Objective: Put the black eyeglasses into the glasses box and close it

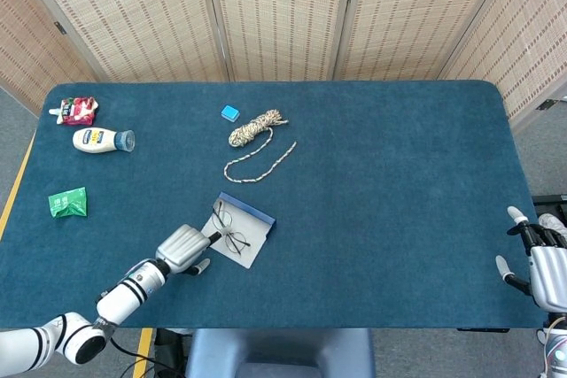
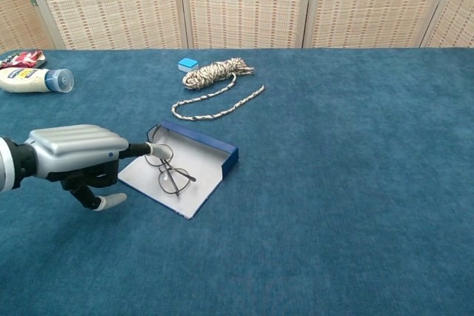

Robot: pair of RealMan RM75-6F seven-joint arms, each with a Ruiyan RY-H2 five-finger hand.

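Bright, even light; seemingly sharp focus
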